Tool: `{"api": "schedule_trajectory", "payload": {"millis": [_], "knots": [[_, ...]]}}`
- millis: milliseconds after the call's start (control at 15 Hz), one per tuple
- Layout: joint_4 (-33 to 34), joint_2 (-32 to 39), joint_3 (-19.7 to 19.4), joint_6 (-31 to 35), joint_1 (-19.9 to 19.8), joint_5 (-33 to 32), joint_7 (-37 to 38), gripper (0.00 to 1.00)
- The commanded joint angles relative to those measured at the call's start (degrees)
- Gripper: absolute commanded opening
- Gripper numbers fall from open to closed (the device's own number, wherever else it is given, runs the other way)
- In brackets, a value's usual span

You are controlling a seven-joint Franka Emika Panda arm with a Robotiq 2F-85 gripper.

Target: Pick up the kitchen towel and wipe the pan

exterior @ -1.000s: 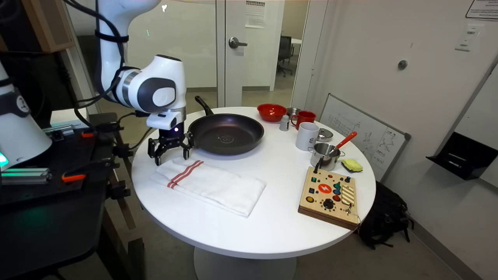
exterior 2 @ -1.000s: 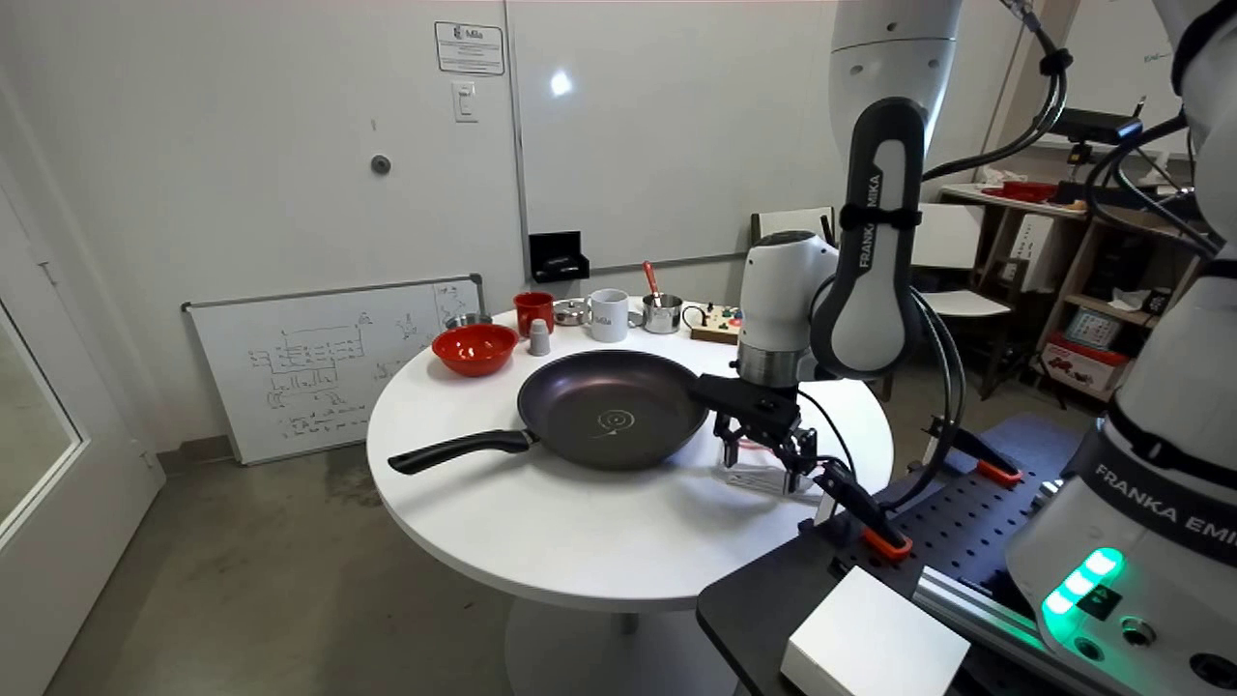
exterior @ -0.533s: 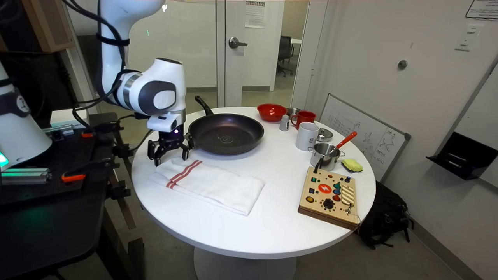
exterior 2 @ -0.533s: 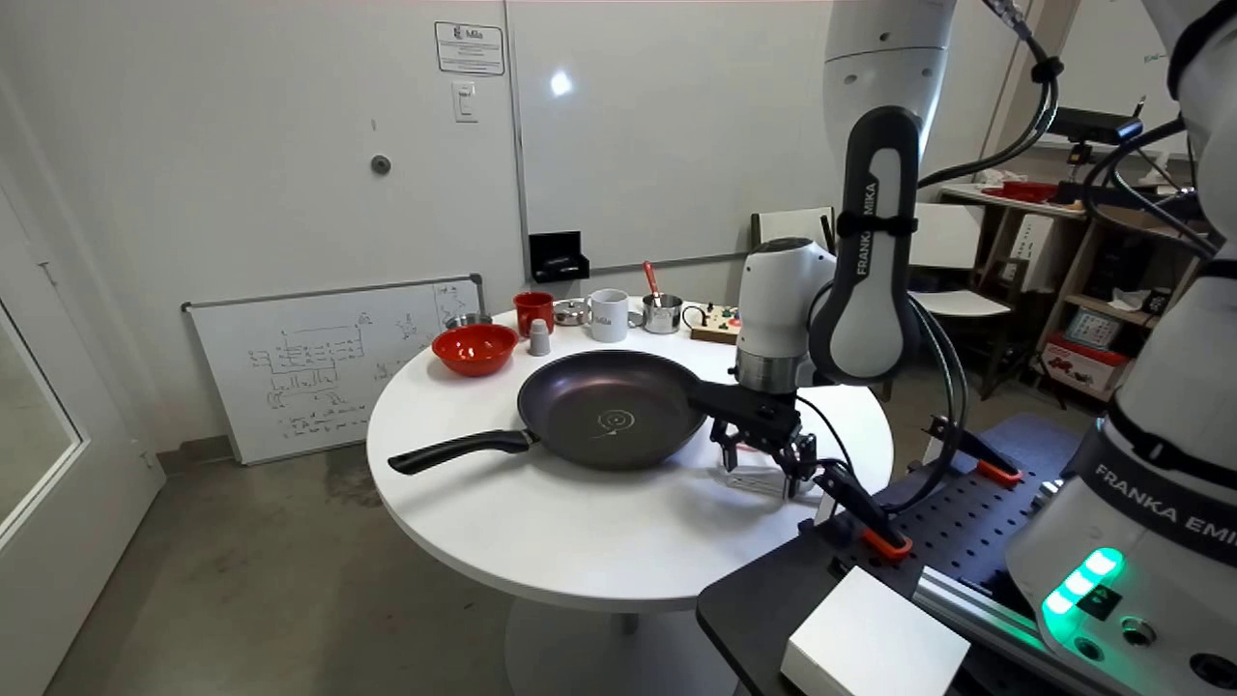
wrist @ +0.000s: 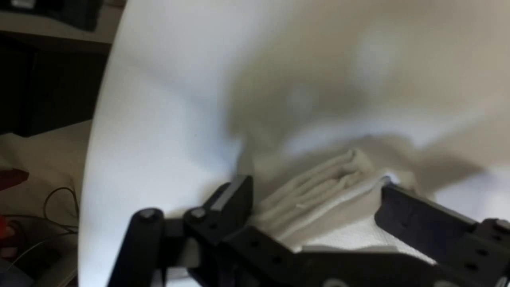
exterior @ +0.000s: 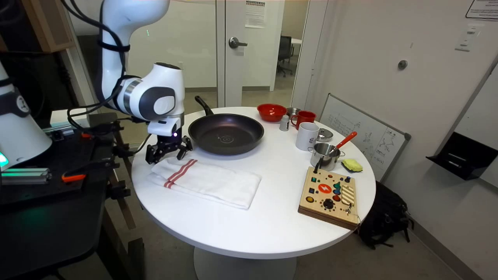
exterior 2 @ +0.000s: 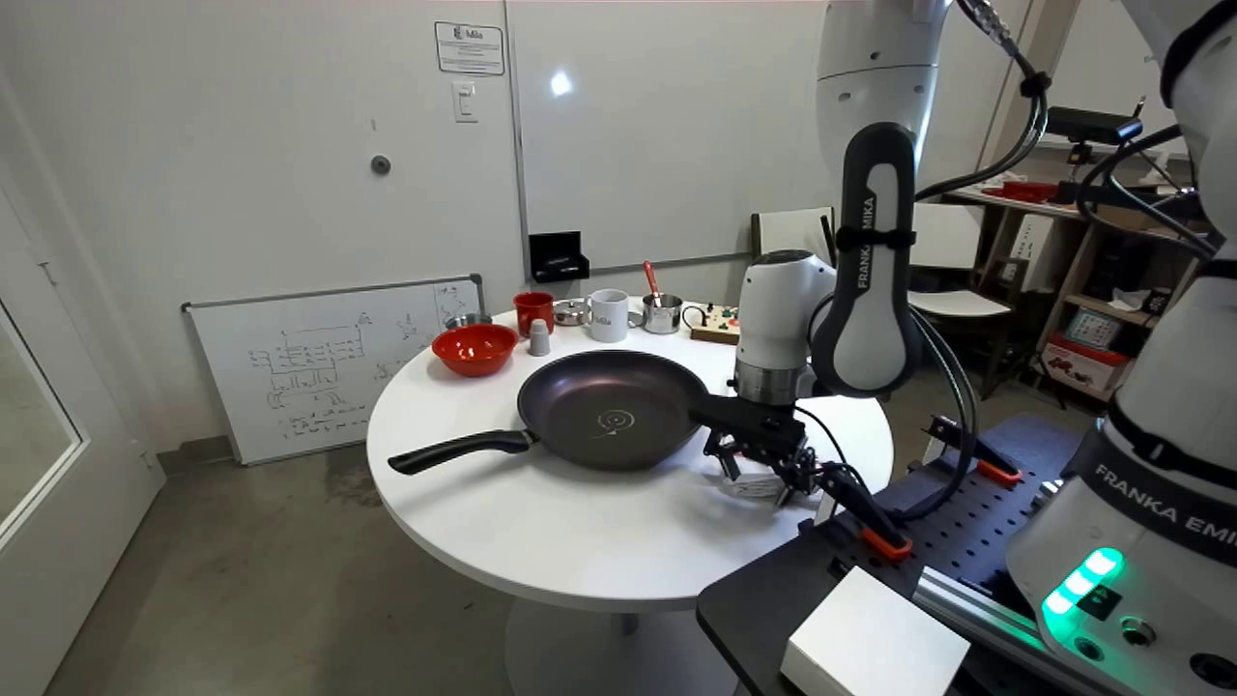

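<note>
The kitchen towel (exterior: 218,184), white with red stripes, lies folded on the round table. My gripper (exterior: 166,157) is down at the towel's end nearest the robot. In the wrist view, the towel's layered edge (wrist: 314,199) sits between the two fingers (wrist: 418,217). These stand well apart, tilted inward; the right one touches the cloth, and contact at the left one is unclear. Much of the towel is hidden behind the arm in an exterior view, where a bit of towel (exterior 2: 756,483) shows under the gripper. The black pan (exterior: 226,134) rests close beside the gripper.
The pan's handle (exterior 2: 464,449) points away from the arm. A red bowl (exterior: 272,112), white mug (exterior: 307,137), steel pot (exterior: 326,156), sponge (exterior: 352,165) and wooden board (exterior: 328,198) stand farther off. The table edge (wrist: 99,119) runs near the gripper.
My gripper has come down a little and its fingers have swung inward, narrowing the gap. The towel has slid slightly toward the gripper's side. The pan has stayed put.
</note>
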Motion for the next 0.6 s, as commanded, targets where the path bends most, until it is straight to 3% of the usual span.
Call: {"api": "schedule_trajectory", "payload": {"millis": [0,400,533], "knots": [[1.46,3.17,-0.49,1.39,0.39,-1.44,-2.01,0.52],[1.71,2.96,0.3,-0.39,0.28,-1.87,-3.38,0.06],[0.77,0.15,0.61,-3.32,0.92,-2.14,-3.92,0.01]]}}
